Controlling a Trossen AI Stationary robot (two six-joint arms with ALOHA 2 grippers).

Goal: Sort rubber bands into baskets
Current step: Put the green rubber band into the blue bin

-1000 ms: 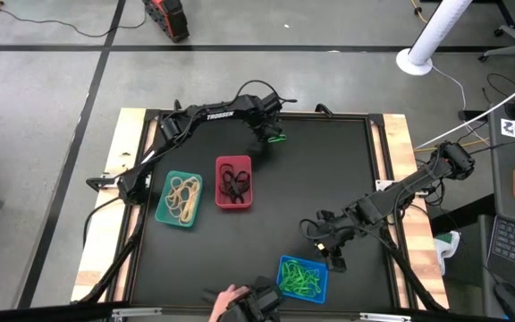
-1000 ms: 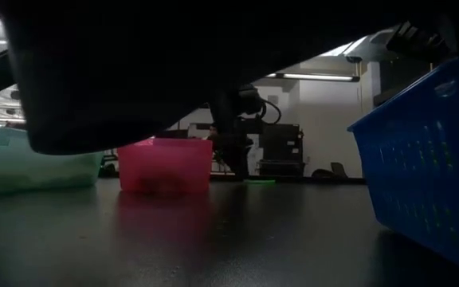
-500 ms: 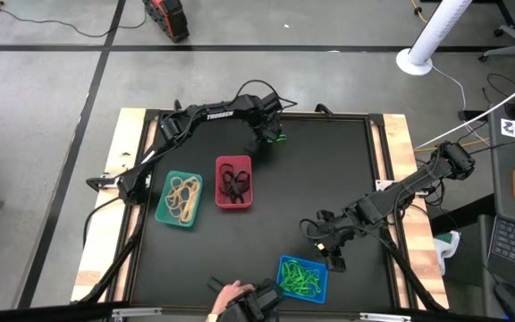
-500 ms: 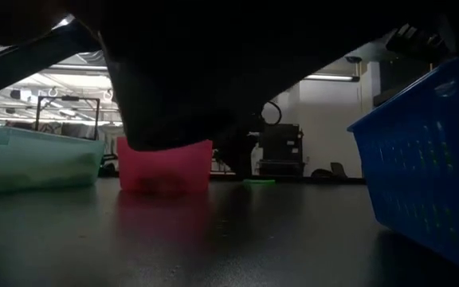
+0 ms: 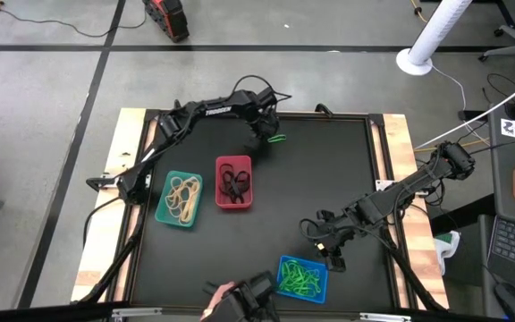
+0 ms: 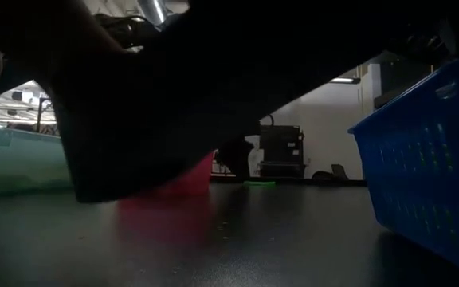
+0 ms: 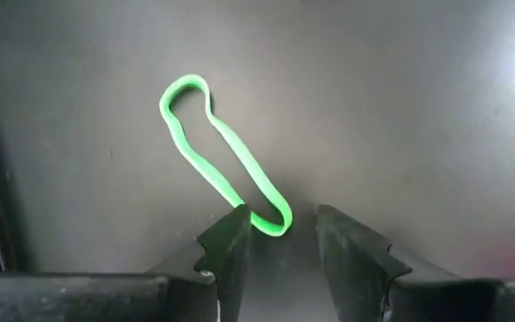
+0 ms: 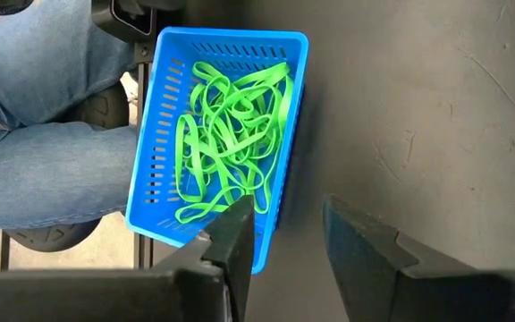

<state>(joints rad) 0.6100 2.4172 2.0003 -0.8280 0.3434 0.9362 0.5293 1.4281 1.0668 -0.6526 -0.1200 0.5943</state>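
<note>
Left claw (image 7: 280, 234): at the far side of the table, low over one bright green rubber band (image 7: 223, 162); fingers (image 7: 231, 246) stand a little apart, holding nothing, with the near end of the loop lying between their tips.
Right claw (image 8: 289, 234): waits just beside the blue slotted plastic basket (image 8: 151, 152), fingers parted and empty.
Green band: flat on the dark table (image 5: 329, 179), a stretched loop, well apart from the blue basket, where a heap of green bands (image 8: 228, 125) already lies.
Other baskets: teal-green basket (image 5: 164, 212) with tan bands (image 5: 183, 195); red basket (image 5: 221, 164) with black bands (image 5: 234, 185).
Step in hand: most likely pinching up this last loose green band.
Doing it well: press the tips to the table so both strands are caught, close fully, lift straight, since a thin loop may slip.
Near edge: a person's hand (image 5: 219, 304) is close to the blue basket; the carry should keep clear of it.
</note>
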